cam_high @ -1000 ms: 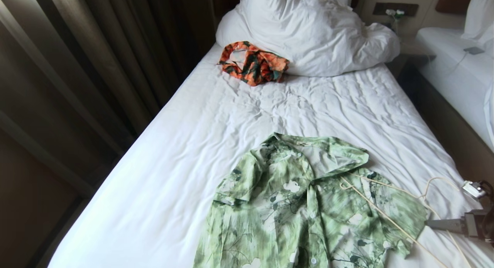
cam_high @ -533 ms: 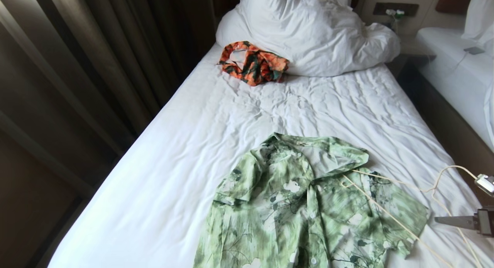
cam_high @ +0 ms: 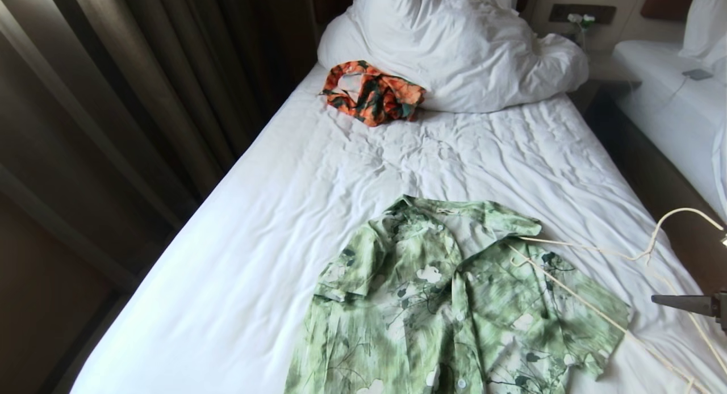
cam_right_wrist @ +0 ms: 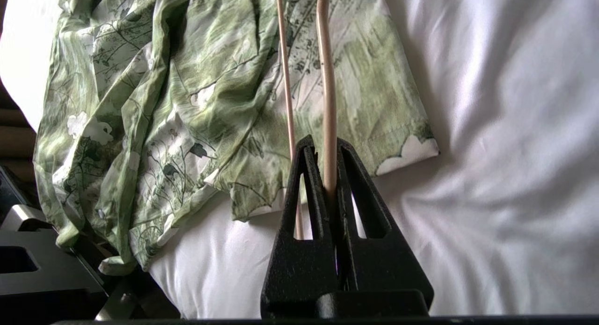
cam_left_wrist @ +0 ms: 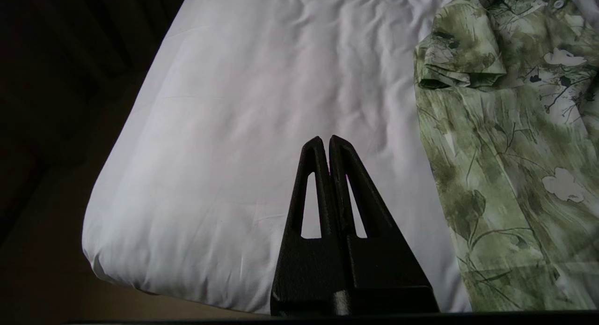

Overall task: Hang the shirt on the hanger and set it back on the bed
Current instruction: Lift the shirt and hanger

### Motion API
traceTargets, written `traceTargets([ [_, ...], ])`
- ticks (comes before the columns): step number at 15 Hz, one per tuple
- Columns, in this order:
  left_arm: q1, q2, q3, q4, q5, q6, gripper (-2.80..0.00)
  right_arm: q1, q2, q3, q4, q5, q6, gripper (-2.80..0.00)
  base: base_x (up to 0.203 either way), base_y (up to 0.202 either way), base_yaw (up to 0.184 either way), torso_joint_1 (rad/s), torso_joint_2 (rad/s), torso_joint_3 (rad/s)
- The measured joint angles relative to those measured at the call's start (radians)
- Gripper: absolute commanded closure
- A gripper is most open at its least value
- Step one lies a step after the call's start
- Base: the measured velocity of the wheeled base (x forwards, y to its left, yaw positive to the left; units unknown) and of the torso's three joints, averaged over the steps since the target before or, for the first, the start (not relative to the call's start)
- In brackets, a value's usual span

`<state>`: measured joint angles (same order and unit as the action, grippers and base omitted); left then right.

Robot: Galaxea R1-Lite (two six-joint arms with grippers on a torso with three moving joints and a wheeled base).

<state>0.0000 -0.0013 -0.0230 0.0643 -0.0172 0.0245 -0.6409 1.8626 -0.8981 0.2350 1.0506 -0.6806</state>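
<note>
The hanger (cam_high: pixel 590 303) lies slanted over the shirt's (cam_high: pixel 454 303) right shoulder and sleeve. Its long wire runs from near the collar toward the bed's (cam_high: pixel 272 223) near right corner, and its hook arches up off the sheet, pointing to the right edge of the bed. The shirt lies flat, face up, collar toward the pillow (cam_high: pixel 454 42) and hem toward the robot, its long axis along the bed.

The right gripper (cam_right_wrist: pixel 327 149) is closed on one hanger wire, which rises straight out from between its fingertips; a second, thinner wire passes just beside the left finger, outside the grip. In the head view the gripper (cam_high: pixel 667 298) shows only at the right edge, just beyond the shirt's sleeve. The left gripper (cam_left_wrist: pixel 325 140) is shut with nothing in it, over bare sheet near the bed's near left corner, the shirt's other sleeve off to its side.

The sheet is white and wrinkled. An orange patterned garment (cam_high: pixel 372 93) lies against the pillow. Dark curtains (cam_high: pixel 142 87) hang left of the bed; a second white bed (cam_high: pixel 676 104) stands to the right.
</note>
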Motion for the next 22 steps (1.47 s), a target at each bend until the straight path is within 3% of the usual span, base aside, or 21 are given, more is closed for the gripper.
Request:
traceTargets([
  [7,0.000,0.000,0.000,0.000,0.000,0.000,0.00,0.052,-0.161,0.006,-0.011,0.078,-0.010,0.00,0.000,0.000,0.000,0.000,0.00,0.000],
  [14,0.000,0.000,0.000,0.000,0.000,0.000,0.00,0.118,-0.257,0.002,-0.108,0.134,-0.013,0.00,0.000,0.000,0.000,0.000,0.00,0.000],
  [19,0.000,0.000,0.000,0.000,0.000,0.000,0.00,0.133,-0.234,0.006,-0.176,0.271,-0.013,0.00,0.000,0.000,0.000,0.000,0.00,0.000],
  [22,0.000,0.000,0.000,0.000,0.000,0.000,0.00,0.135,-0.187,0.000,-0.216,0.399,-0.013,0.00,0.000,0.000,0.000,0.000,0.00,0.000],
])
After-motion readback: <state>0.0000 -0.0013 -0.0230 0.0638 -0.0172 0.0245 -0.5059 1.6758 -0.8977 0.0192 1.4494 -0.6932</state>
